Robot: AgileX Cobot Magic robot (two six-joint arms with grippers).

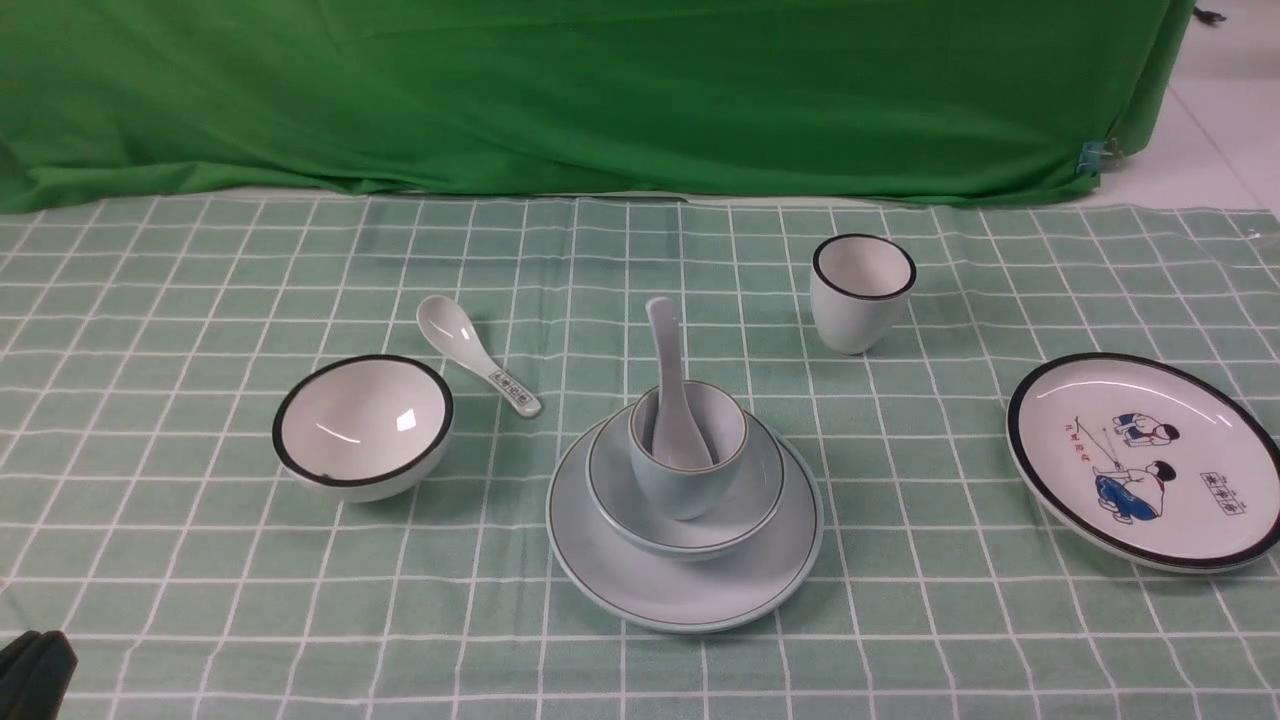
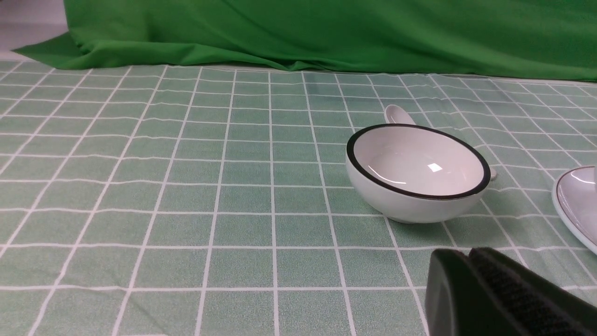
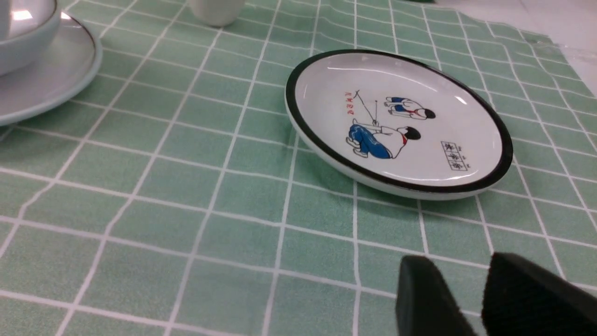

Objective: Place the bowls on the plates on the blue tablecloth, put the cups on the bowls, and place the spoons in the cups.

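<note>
On the blue tablecloth (image 1: 200, 560), the pale blue plate (image 1: 690, 590) holds the pale blue bowl (image 1: 740, 500), the pale blue cup (image 1: 680, 480) and the plain spoon (image 1: 668, 370), stacked. The white bowl (image 1: 362, 425) stands alone at left, also in the left wrist view (image 2: 417, 172). The patterned spoon (image 1: 480, 355) lies behind it. The white cup (image 1: 862, 292) stands upright at the back right. The cartoon plate (image 1: 1100, 400) lies at right, bare, also in the right wrist view (image 3: 326, 93). My left gripper (image 2: 468, 254) is shut and empty, short of the white bowl. My right gripper (image 3: 459, 268) is slightly open and empty, near the cartoon plate.
The bright green backdrop cloth (image 1: 600, 90) hangs along the far edge. Bare white table (image 1: 1220, 130) shows at the back right. My left gripper shows as a dark tip in the front view's lower left corner (image 1: 35, 665); the right arm is outside that view.
</note>
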